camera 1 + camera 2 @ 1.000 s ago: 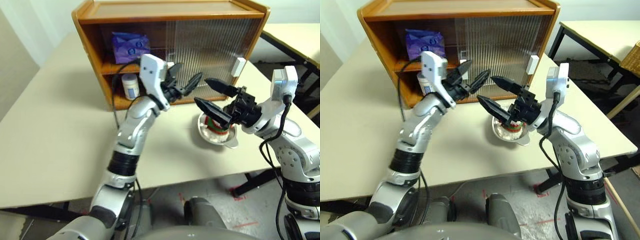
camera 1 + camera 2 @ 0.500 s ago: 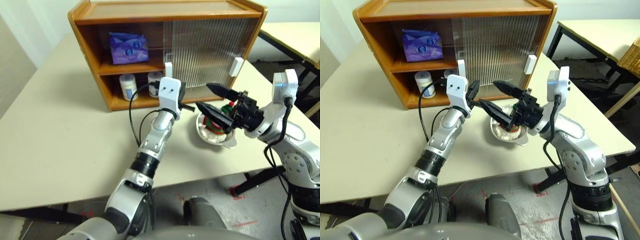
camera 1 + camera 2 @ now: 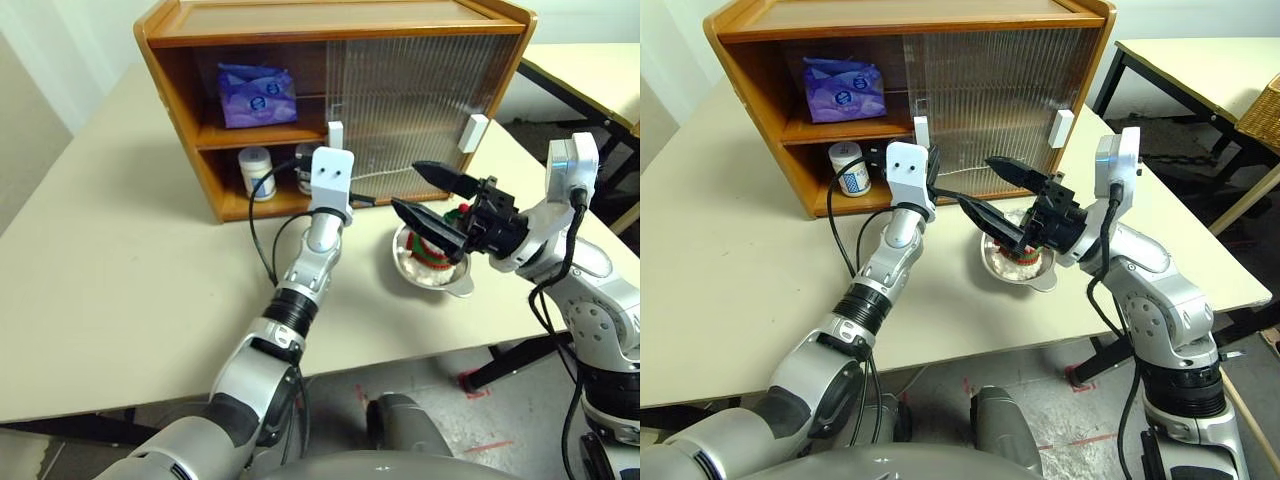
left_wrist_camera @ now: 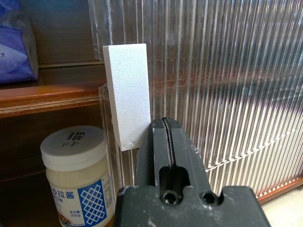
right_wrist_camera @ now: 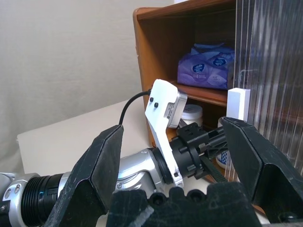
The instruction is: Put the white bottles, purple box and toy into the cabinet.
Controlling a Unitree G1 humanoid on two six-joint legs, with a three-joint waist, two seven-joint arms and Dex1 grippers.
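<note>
One cabinet (image 3: 250,30) is seen at the far side of the table (image 3: 110,280). Two ribbed sliding doors (image 3: 420,95) are pushed over the right part, each fitted with one white handle: the left handle (image 3: 336,135) at the edge of the open bay and the right handle (image 3: 476,133) near the right end. The left bay is left open.

One purple box (image 3: 257,95) is placed on the middle shelf, in the open bay. Two white bottles are stood on the bottom shelf below it: one bottle (image 3: 258,172) at the left and a second bottle (image 3: 304,160) just right of it, partly hidden behind the left wrist. One steel bowl (image 3: 432,270) is set on the table near the cabinet's right half, and one toy (image 3: 440,250) is lying in it, largely covered by the right gripper's fingers. A second table (image 3: 590,80) is seen at the far right.

The left gripper (image 4: 163,125) is held with its fingers pressed fully together and nothing between them. Its tip is positioned at the lower corner of the left handle, against the ribbed door; actual contact cannot be confirmed. The open bay and the second bottle are partly blocked by this arm.

The right gripper (image 3: 432,200) is spread wide and nothing is held in it. It is poised above the bowl and the toy, clear of both.
</note>
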